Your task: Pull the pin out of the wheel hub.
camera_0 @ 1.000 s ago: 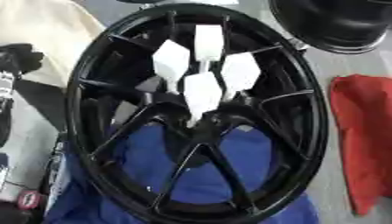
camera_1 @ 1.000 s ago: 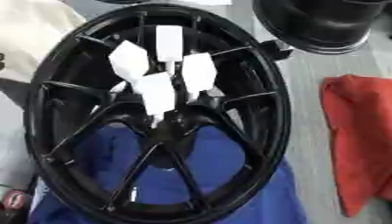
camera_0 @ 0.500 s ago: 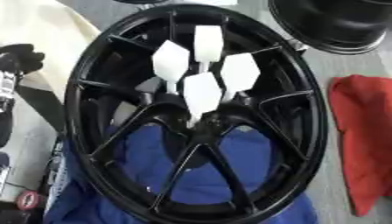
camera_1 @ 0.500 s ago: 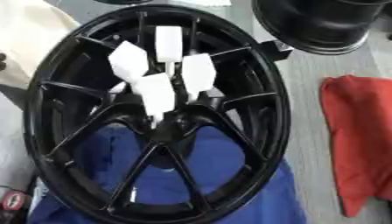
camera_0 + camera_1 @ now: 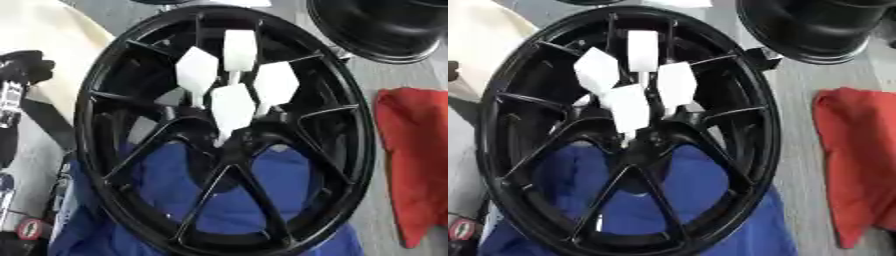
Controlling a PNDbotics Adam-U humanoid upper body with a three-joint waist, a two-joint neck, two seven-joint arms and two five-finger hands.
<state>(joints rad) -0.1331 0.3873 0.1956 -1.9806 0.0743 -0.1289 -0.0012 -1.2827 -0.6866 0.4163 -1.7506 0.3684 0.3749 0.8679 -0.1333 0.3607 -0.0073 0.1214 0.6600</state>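
Black wheel hub [image 5: 226, 131] fills the frame, lying on blue cloth [image 5: 219, 200], four white flag-shaped pins [image 5: 233, 105] standing at its centre; second black rim [image 5: 820, 27] just past its 1 o'clock edge, red cloth [image 5: 418, 150] apart at 3 o'clock across a bare grey strip. Left eye view alone shows a black hand [image 5: 24, 67] at 9 o'clock outside the rim, fingers unclear, cannot tell if open. Right hand not seen.

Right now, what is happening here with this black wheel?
Four white-headed pins stand at the middle of the black wheel, which lies on a blue cloth. The lowest pin stands in the hub. A red cloth lies to the right.
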